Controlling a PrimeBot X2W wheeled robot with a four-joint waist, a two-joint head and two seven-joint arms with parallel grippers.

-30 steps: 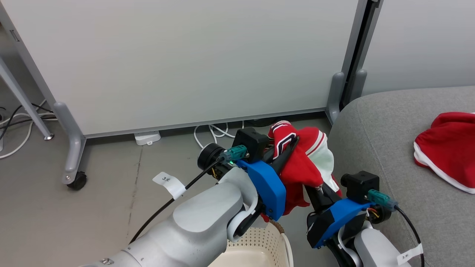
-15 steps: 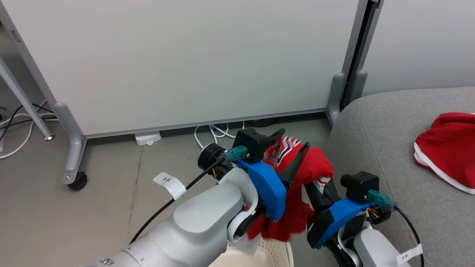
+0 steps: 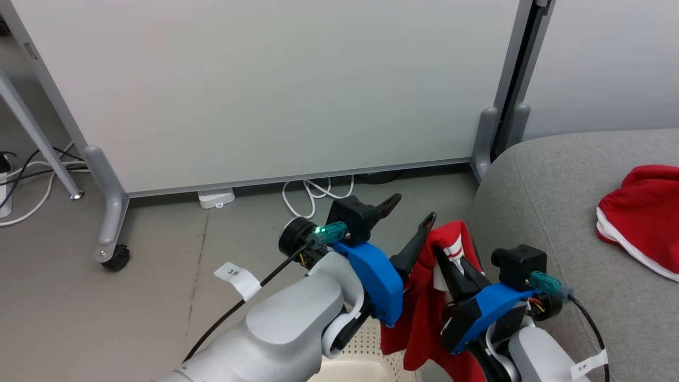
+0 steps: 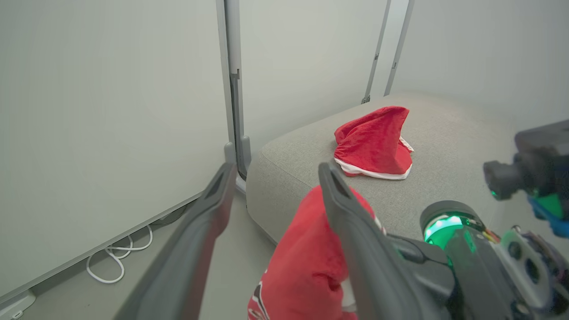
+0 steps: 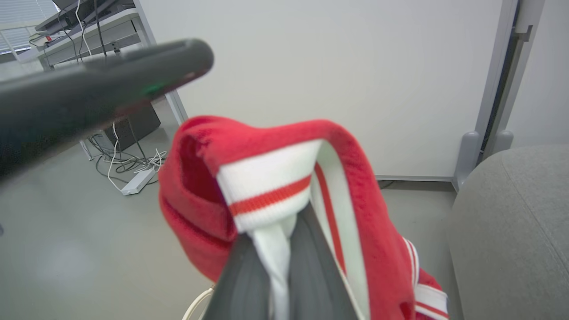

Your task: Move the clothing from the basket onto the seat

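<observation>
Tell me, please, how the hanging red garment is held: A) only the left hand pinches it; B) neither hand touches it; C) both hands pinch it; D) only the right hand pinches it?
D: the right hand is shut on the white trim of the hanging garment, while the left hand stands open, gripping nothing.
</observation>
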